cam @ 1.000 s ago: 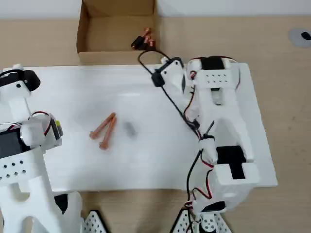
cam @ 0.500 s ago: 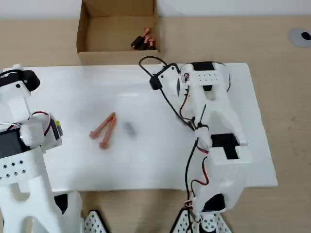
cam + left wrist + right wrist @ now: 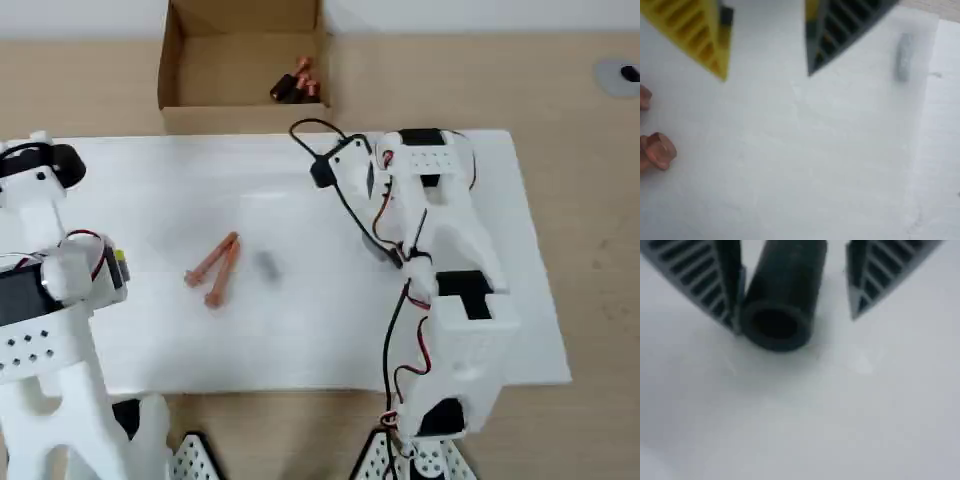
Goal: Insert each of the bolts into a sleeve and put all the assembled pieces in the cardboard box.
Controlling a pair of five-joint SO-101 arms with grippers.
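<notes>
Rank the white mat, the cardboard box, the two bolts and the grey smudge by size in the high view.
1. white mat
2. cardboard box
3. two bolts, alike, so tied
4. grey smudge

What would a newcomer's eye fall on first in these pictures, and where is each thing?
Most striking is the dark sleeve between the fingers of the open right gripper, touching one finger and apart from the other. Next come two copper bolts lying together on the white board, with a grey smudge close beside them. Beyond the board, the cardboard box holds assembled pieces in one corner.
</notes>
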